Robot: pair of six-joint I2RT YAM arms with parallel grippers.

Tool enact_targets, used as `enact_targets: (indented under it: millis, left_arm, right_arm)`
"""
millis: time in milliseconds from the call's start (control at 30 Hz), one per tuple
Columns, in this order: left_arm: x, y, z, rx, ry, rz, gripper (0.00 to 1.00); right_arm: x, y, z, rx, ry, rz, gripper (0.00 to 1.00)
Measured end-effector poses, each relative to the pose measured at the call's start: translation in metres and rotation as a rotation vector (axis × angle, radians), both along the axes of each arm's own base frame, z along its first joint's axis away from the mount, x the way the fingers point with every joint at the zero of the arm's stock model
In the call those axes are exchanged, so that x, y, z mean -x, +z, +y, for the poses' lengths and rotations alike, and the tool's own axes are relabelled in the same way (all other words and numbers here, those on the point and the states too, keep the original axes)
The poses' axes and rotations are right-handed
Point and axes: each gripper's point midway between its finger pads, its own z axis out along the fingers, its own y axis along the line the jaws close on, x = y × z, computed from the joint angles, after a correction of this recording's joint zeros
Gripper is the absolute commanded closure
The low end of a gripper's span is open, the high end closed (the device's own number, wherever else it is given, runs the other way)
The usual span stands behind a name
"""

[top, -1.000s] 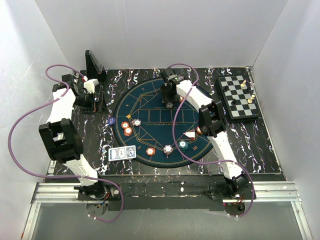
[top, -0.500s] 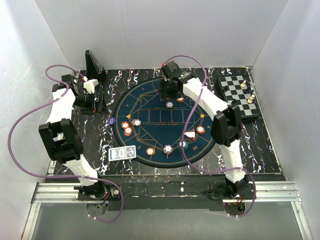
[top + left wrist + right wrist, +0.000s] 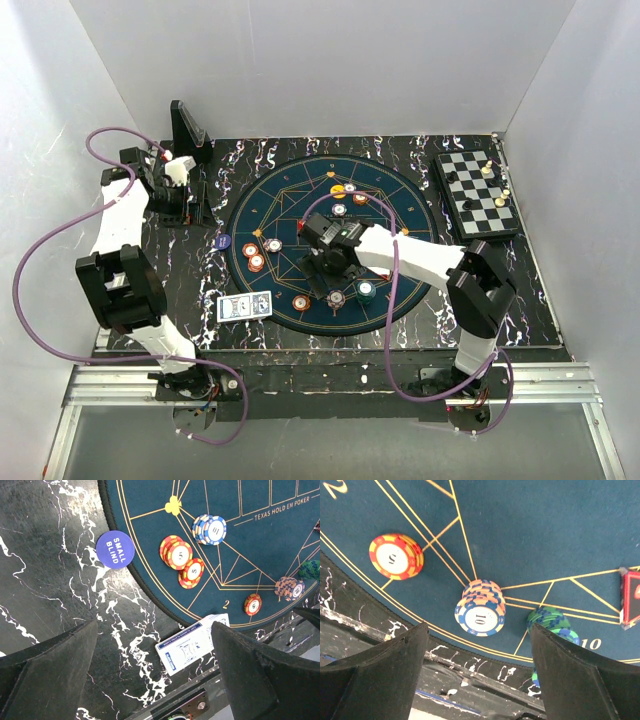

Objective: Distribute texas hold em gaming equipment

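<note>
Right wrist: triangle marker half off-frame.

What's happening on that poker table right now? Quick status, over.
Left gripper open, off the mat at far left. Right gripper open, low over the mat by the blue-orange chip stack. Nothing blocking.
</note>
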Motion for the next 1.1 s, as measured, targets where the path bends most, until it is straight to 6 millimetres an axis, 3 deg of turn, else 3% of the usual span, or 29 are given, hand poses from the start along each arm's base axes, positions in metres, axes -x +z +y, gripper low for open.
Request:
enact_targets:
  millis: [67,567,1100]
  left_arm:
    - [0.002,0.001,0.0,0.0,0.0,-0.003,0.02]
    - [0.004,0.003,-0.003,0.014,-0.003,-0.001,0.02]
    - [0.007,0.003,-0.006,0.028,0.0,0.003,0.02]
  right_arm:
    - [0.011,-0.007,-0.005,0.032,-0.001,0.023,0.09]
    - [0.022,-0.005,0.011,0.005,0.019,-0.003,0.07]
    - [0.024,-0.019,0.001,0.053,0.007,-0.025,0.08]
